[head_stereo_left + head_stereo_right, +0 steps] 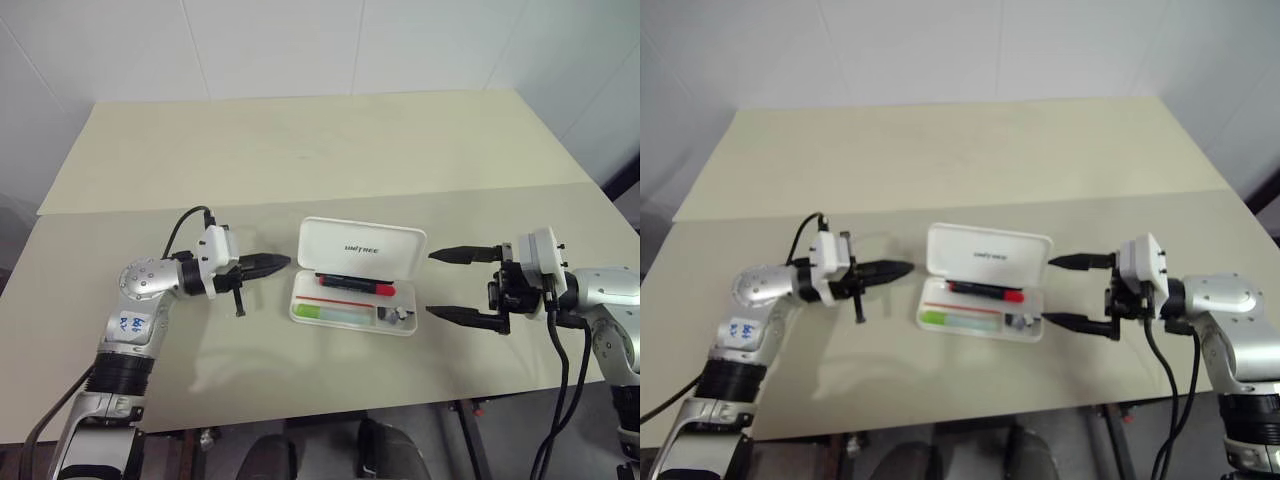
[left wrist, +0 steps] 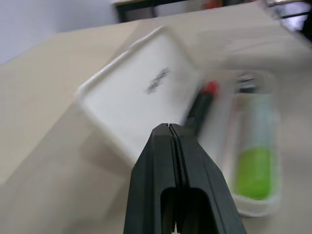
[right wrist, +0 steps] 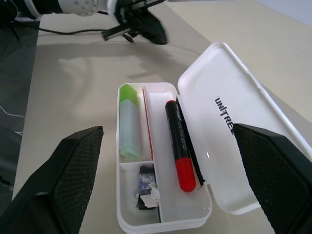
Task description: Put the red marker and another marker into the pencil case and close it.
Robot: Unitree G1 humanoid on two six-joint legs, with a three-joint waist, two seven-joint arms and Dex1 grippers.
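The white pencil case (image 1: 360,247) lies open mid-table, its lid standing up at the back. Inside, the red marker (image 1: 355,286) rests in the rear compartment, seen again as the red marker (image 3: 180,146). The light-green marker (image 1: 325,312) lies in the front compartment. My left gripper (image 1: 280,263) is shut on nothing, level, its tip just left of the lid's left edge. In the left wrist view its fingertips (image 2: 168,127) are pressed together before the lid (image 2: 141,92). My right gripper (image 1: 431,284) stands open just right of the case, with nothing between its fingers.
A small dark and silver item (image 3: 146,187) sits in the case's small end compartment. A thin red stripe (image 3: 147,122) separates the two long compartments. The beige table (image 1: 300,160) has a seam across its middle, and its near edge (image 1: 330,415) lies just before the arms.
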